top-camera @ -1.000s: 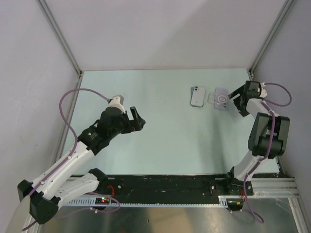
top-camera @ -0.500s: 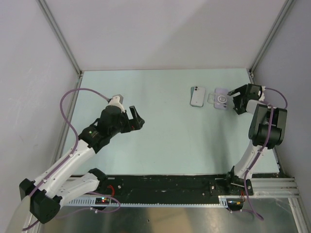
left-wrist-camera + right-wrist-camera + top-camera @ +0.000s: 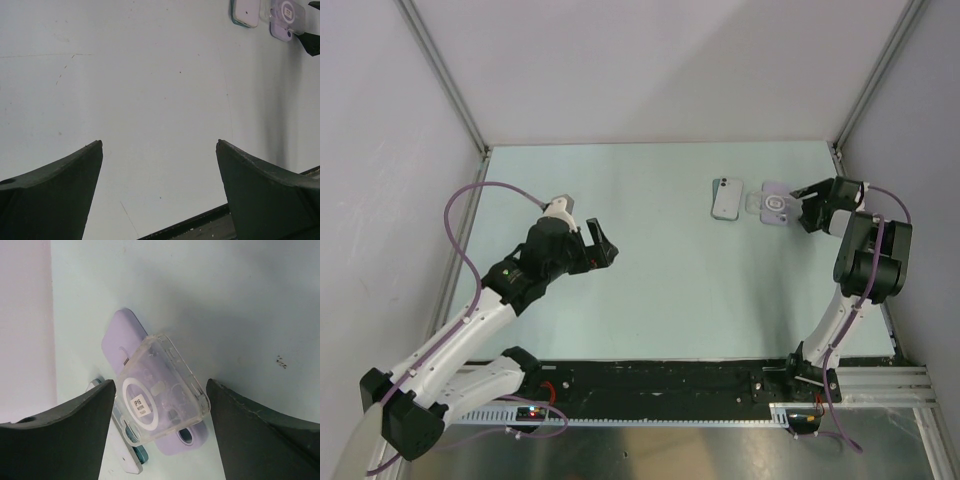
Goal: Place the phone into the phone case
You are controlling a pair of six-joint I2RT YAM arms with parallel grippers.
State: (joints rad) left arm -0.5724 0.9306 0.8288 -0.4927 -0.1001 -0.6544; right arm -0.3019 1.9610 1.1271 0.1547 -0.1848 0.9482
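Observation:
The phone (image 3: 725, 199) lies back up at the far right of the table, whitish with its camera block at the far left corner. Just right of it a clear phone case (image 3: 775, 209) with a white ring lies partly on top of a purple case (image 3: 777, 187). My right gripper (image 3: 804, 207) is open at the clear case's right end. In the right wrist view its jaws stand either side of the clear case (image 3: 157, 397), with the purple case (image 3: 122, 335) beneath and the phone (image 3: 125, 457) at lower left. My left gripper (image 3: 605, 246) is open and empty over the table's left middle.
A teal edge (image 3: 142, 455) shows beside the phone. The right wall and its metal post (image 3: 860, 110) are close behind the right gripper. The black rail (image 3: 670, 380) runs along the near edge. The left wrist view shows phone (image 3: 245, 11) and cases (image 3: 287, 12) far off at top right.
My right gripper has edged left and closer to the clear case, its wrist settling lower. The left arm, the phone and the cases have stayed put.

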